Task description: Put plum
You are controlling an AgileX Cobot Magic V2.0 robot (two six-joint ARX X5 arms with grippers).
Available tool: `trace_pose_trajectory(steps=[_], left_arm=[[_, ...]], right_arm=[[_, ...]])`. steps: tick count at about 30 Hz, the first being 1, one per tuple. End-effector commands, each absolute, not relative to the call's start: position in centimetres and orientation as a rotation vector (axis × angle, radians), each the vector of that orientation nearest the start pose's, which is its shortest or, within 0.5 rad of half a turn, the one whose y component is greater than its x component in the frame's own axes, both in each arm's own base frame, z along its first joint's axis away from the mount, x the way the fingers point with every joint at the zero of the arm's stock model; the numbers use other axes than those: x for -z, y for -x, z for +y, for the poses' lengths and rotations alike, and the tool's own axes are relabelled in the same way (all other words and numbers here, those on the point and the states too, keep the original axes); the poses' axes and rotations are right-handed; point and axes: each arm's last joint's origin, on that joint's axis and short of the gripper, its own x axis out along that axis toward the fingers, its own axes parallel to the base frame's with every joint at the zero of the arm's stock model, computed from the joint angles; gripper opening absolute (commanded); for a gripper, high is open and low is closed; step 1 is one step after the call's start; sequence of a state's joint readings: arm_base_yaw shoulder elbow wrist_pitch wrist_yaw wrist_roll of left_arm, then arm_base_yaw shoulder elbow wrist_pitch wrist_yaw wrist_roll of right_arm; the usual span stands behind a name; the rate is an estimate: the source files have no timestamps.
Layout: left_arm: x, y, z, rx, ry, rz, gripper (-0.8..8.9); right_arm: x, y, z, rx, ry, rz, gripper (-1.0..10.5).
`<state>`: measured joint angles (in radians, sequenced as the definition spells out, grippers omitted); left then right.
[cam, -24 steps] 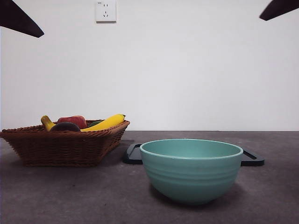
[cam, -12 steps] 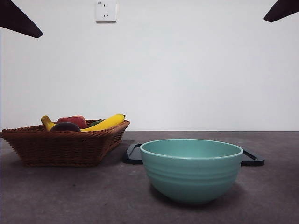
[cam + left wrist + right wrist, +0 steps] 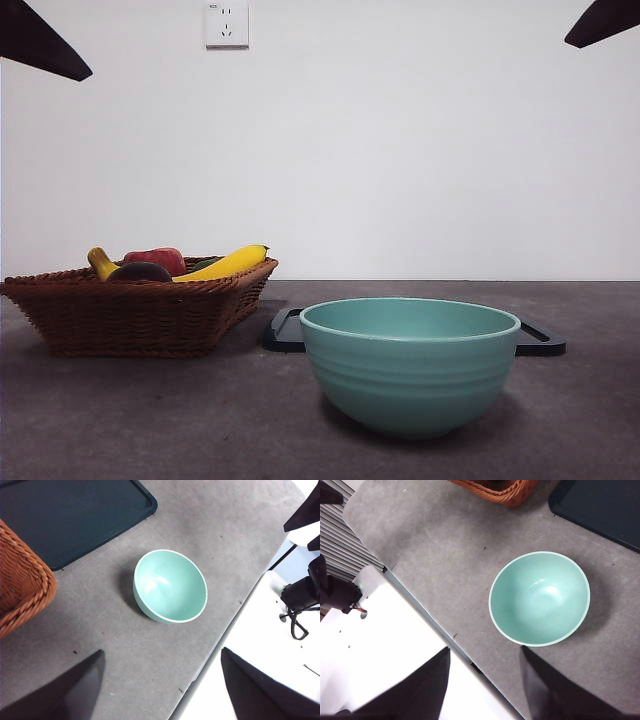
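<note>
Both arms wait high above the worktop (image 3: 120, 420). The left end effector (image 3: 160, 690) has its two black jaws spread wide apart and pinches nothing. The right end effector (image 3: 485, 690) is likewise spread, its jaws parted with nothing between them. In the front view each arm shows only as a dark tip at a top corner, well above everything on the worktop.

Below and ahead of the left end effector sits the teal bowl (image 3: 170, 586), upright and with nothing inside it. The same bowl lies under the right end effector too, between the two wrist cameras' lines of sight. Beyond the bowl from both end effectors lies a flat dark tray (image 3: 540, 342), resting on the worktop just behind the bowl.

Farther out, well apart from either end effector, stands the brown wicker basket (image 3: 140, 310), beside the tray. The plum (image 3: 140, 271) lies in this basket, dark and low, only its top showing over the woven rim. Just behind it sits a red fruit (image 3: 156, 259), and beside them a yellow banana (image 3: 228, 263) leans up over the rim. A wall socket (image 3: 226, 23) is on the white wall behind.
</note>
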<state>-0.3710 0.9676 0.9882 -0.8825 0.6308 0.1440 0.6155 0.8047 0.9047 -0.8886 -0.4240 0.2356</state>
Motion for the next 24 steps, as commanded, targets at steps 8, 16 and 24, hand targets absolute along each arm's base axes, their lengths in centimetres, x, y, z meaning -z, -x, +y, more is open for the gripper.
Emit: trace_pose_trajectory(steps=[8, 16, 24], left_arm=[[-32.29, -15.64, -8.02, 1.011, -0.014, 0.792, 0.06], [-32.29, -15.64, -8.02, 1.011, -0.014, 0.791, 0.06], [-32.29, -15.65, -8.02, 1.011, -0.014, 0.791, 0.06]], right_arm=[[-31.63, -10.83, 9.25, -0.903, -0.09, 0.895, 0.0], [-31.64, -10.83, 9.26, -0.904, -0.091, 0.894, 0.0], [-31.64, -10.83, 9.26, -0.904, -0.091, 0.894, 0.0]])
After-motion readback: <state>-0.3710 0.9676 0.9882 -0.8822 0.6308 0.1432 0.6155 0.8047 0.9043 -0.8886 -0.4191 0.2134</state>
